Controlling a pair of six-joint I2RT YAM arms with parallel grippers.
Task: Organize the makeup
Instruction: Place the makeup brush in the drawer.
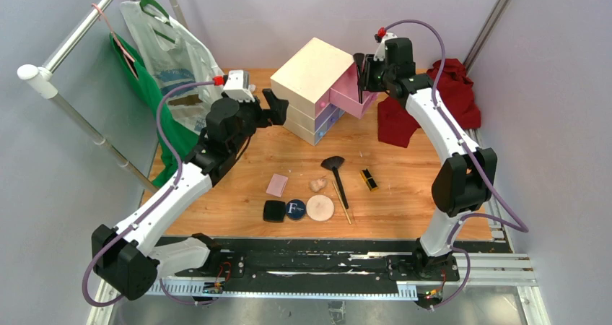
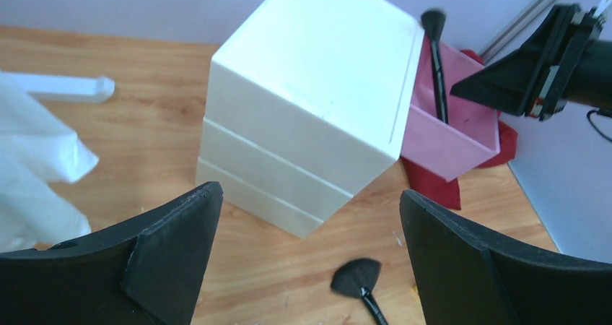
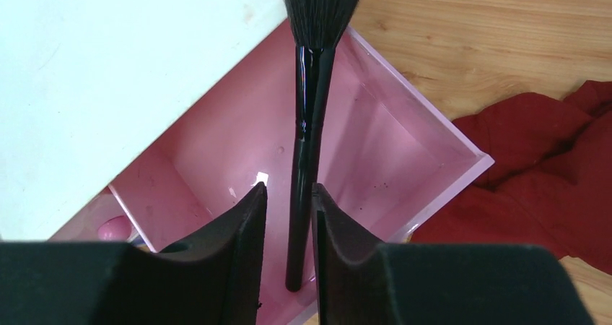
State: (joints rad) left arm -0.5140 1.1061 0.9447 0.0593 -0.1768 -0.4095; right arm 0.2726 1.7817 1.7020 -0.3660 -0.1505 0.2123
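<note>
Over the pink drawer (image 3: 404, 159), the brush (image 3: 304, 123) has fluffy bristles.

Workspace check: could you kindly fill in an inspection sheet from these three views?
Surface: wooden table, with makeup lying mid-front.
Job's things: black compact, navy compact, puff, pink square, sponge, fan brush, pencil and lipstick lie loose. A second brush stands in the open pink drawer of the chest.
Clutter: red cloth beside the chest.
Grippers: left gripper is open and empty, facing the chest. The right gripper flanks the second brush's handle; grip unclear.
Cables: purple cables loop along both arms; no snag seen.
Surroundings: bags hang on a rail; plain walls.
</note>
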